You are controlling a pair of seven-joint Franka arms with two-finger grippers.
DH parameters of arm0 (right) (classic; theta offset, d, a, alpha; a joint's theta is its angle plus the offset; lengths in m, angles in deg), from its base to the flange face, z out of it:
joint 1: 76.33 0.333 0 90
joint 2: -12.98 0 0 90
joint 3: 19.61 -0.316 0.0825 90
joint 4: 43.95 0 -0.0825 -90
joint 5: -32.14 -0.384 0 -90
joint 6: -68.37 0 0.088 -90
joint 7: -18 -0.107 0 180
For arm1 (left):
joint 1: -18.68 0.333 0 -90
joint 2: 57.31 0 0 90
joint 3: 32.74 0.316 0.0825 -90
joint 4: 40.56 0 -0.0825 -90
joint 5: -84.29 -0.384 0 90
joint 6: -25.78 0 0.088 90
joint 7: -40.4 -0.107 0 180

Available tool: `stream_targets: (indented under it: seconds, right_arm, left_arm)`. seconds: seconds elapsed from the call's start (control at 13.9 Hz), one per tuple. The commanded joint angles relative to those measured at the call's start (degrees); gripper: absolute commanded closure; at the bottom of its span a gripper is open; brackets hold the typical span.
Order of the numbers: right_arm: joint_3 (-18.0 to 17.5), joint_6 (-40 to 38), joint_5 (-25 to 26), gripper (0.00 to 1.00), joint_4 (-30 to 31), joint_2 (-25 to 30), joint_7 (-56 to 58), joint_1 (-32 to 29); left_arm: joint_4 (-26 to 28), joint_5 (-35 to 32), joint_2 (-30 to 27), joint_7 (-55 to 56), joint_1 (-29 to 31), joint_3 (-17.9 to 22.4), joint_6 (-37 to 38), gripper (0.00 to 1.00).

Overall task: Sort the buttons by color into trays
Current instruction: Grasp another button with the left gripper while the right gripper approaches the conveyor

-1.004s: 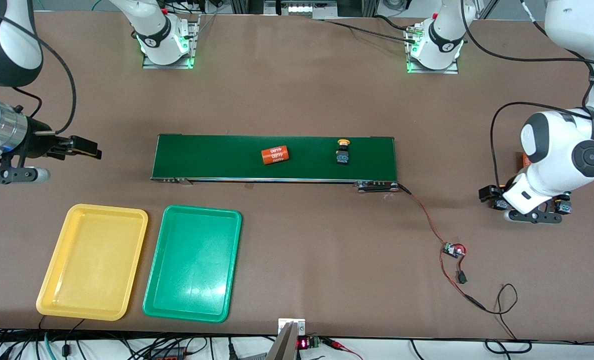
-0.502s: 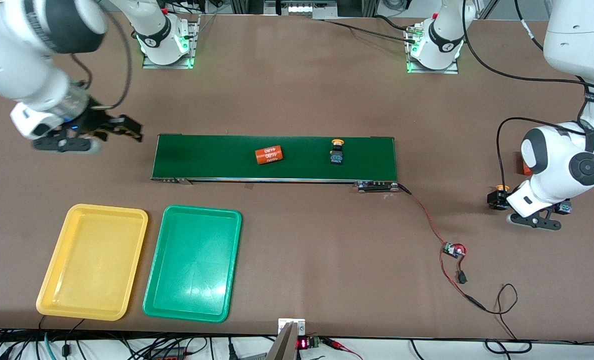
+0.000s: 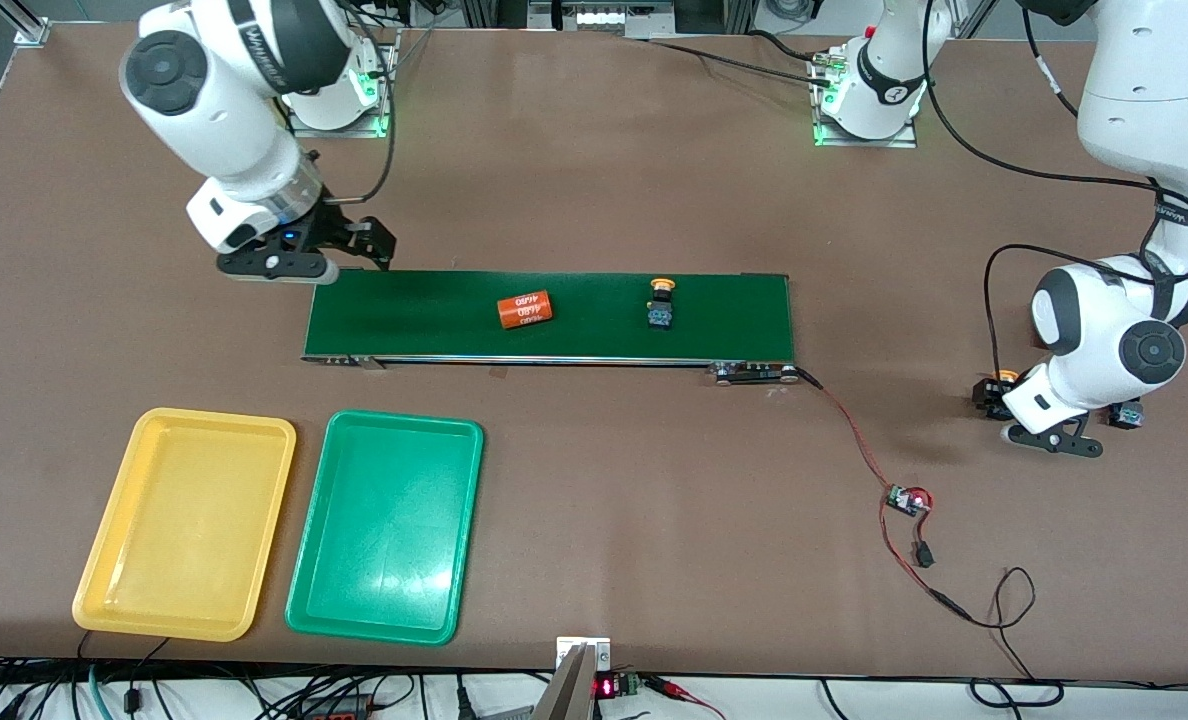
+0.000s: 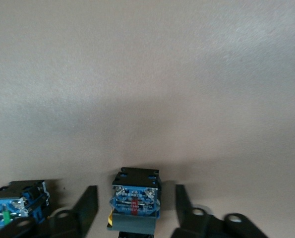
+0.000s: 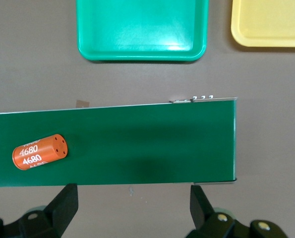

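Button [image 3: 662, 304] w/ cylinder [image 3: 525, 310] farther along belt [image 3: 724, 310] vs earlier.

We see one yellow button [image 3: 662, 303] lying on the conveyor belt [image 3: 404, 315], its cap pointing away from the front camera. At the left arm's end of the table [image 3: 594, 180], another yellow button [image 4: 135, 204] lies between the left gripper's [image 4: 136, 213] jaws, and a green button [image 4: 16, 208] lies just beside. The yellow tray [image 3: 186, 522] and green tray [image 3: 386, 527] lie side by side, both empty.
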Motion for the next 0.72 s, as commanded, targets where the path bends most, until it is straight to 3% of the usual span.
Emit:
stream_targets:
  seconds: [0.0,0.22,0.36,0.65]
  right_arm:
    - [-3.09,3.77,1.32,0.0,2.99,1.18,-4.28,-0.41]
    - [-3.89,5.89,1.93,0.0,4.05,0.3,-4.38,-0.41]
    - [-4.76,7.38,3.25,0.0,4.4,-0.58,-4.38,-0.33]
    - [-5.03,8.71,3.78,0.0,4.66,-1.64,-2.98,-0.33]
  left_arm:
    - [0.21,0.22,0.07,-0.64,0.23,0.23,0.21,0.58]
    - [0.12,0.14,-0.89,-0.64,0.22,0.14,0.65,0.68]
    - [-0.58,0.14,-3.61,-0.64,-0.04,-0.64,6.15,0.72]
    - [-2.51,0.22,-9.5,-0.64,-0.39,-8.54,20.66,0.73]
